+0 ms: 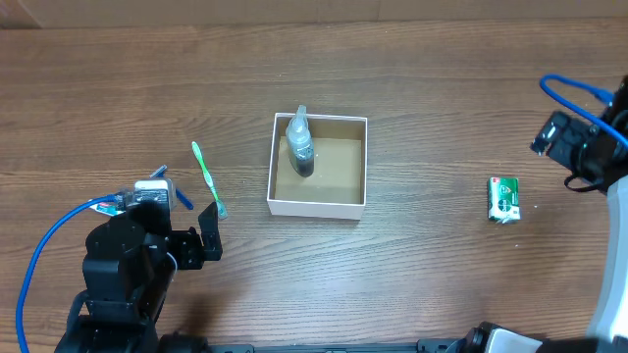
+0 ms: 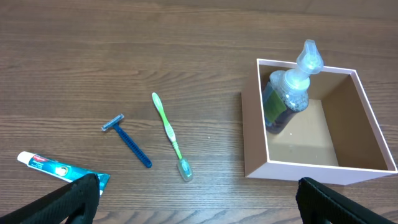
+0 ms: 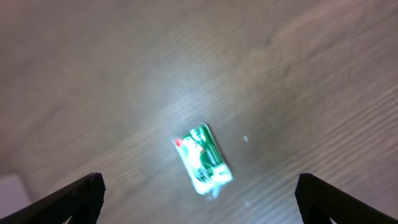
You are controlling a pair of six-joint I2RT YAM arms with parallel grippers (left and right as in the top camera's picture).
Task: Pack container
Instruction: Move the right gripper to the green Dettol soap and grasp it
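At the centre of the wooden surface sat the container.
Square and shallow, white outside, brown inside, it held a clear bottle against one wall; the left gripper and right gripper both hung released, empty.

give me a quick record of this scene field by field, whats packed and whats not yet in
container: white box, brown inside, middle of the table
packed: one clear bottle, leaning at the box's left wall
out, left of box: green toothbrush, blue razor, toothpaste tube
out, right of box: green packet
left gripper: open, holding nothing, near the toothbrush
right gripper: open, holding nothing, above the packet
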